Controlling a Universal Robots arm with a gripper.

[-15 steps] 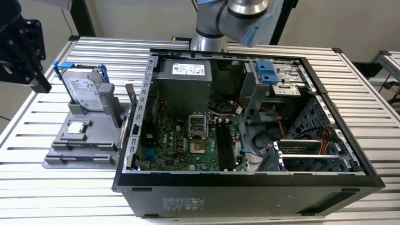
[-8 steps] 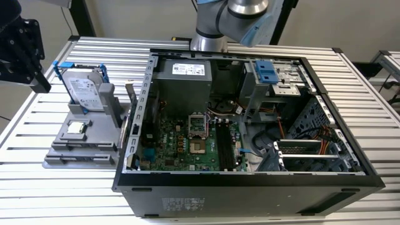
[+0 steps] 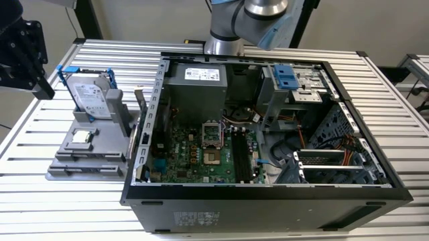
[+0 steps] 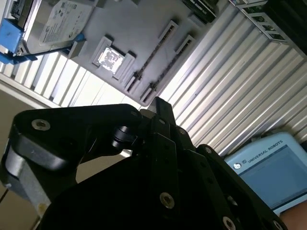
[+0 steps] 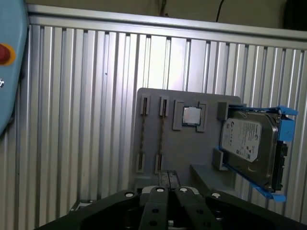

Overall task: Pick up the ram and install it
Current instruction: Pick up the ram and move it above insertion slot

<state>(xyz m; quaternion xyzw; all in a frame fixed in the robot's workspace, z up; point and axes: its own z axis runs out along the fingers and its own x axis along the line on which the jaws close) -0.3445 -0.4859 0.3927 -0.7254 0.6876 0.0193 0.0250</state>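
Note:
My gripper (image 3: 40, 86) hangs high above the table at the exterior view's left, beyond the grey holder (image 3: 67, 173). In both wrist views its black fingers (image 4: 158, 103) meet at the tips, shut, with nothing sticking out between them (image 5: 169, 179). The holder's two long narrow slots (image 5: 152, 135) each hold a thin ram stick on edge. The ram can be made out there. Dark memory slots (image 3: 241, 155) run beside the processor socket (image 3: 212, 145) on the green motherboard. I cannot tell whether a stick sits in one.
The open black computer case (image 3: 268, 193) lies on the slatted aluminium table (image 3: 67, 216). On the holder stand a silver hard drive in a blue bracket (image 3: 90, 98) and a square silver processor chip (image 3: 82, 135). A blue pendant (image 4: 268, 167) lies at the table's edge.

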